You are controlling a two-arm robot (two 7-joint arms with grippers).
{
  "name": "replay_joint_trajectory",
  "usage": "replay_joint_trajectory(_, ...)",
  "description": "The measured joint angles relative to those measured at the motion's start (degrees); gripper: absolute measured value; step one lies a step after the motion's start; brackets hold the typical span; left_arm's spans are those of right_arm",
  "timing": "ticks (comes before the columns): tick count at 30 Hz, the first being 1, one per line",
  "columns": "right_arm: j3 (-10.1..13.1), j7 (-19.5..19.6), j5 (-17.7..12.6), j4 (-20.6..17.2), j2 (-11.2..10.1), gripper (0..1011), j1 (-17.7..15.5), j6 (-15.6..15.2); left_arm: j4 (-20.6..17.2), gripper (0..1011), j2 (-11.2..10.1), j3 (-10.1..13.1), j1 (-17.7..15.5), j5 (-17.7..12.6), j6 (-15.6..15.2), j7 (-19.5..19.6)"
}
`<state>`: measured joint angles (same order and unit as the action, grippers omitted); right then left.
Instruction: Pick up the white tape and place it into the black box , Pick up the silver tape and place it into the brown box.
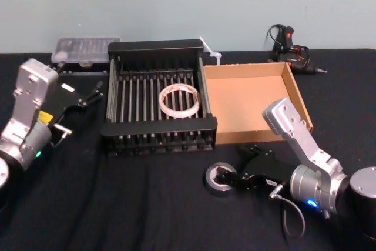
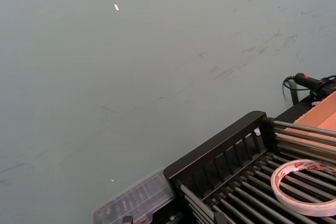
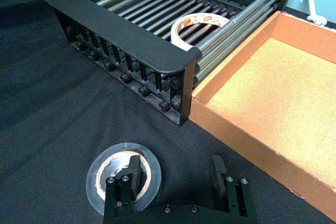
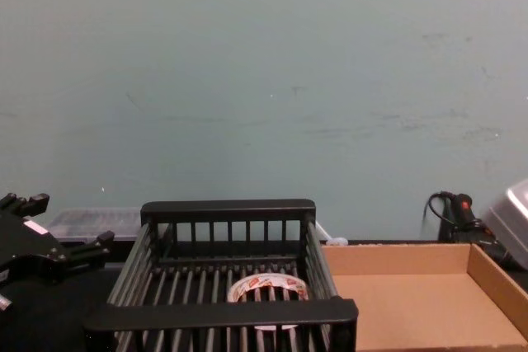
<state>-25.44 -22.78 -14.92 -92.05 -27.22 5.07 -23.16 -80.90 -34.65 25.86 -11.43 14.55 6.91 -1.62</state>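
Your left gripper [image 1: 88, 95] waits out on the left with its fingers spread and nothing in them, and next to it the white tape [image 1: 179, 100] already lies flat in the black box [image 1: 158, 47]. In front of that box the silver tape [image 1: 218, 178] lies on the table, and your right gripper [image 3: 176, 172] sits wide open with one finger down in the roll's hole. If you squeeze too high or off to one side, the roll could slip or tip out — and the brown box [image 1: 301, 99] on the right is empty.
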Motion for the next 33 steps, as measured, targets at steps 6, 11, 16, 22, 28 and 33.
replay_joint_trajectory(6,0.04,0.07,-0.01,0.0,0.0,821,-0.02,-0.04,0.0,1001,0.0,0.0,0.0,0.0,0.0,0.0)
replay_joint_trajectory(11,0.07,0.09,-0.01,0.0,0.0,789,-0.04,-0.06,0.0,1001,0.0,0.0,0.0,0.0,0.0,0.0)
replay_joint_trajectory(16,0.08,0.1,-0.01,0.0,0.0,757,-0.05,-0.07,0.0,1001,0.0,0.0,0.0,0.0,0.0,0.0)
replay_joint_trajectory(22,0.08,0.11,-0.01,0.01,0.0,712,-0.05,-0.08,0.0,1001,0.0,0.0,0.0,0.0,0.0,0.0)
replay_joint_trajectory(28,0.08,0.14,-0.01,0.01,0.0,683,-0.05,-0.09,0.0,1001,0.0,0.0,0.0,0.0,0.0,0.0)
replay_joint_trajectory(33,0.08,0.17,-0.01,0.02,0.0,644,-0.05,-0.1,0.0,1001,0.0,0.0,0.0,0.0,0.0,0.0)
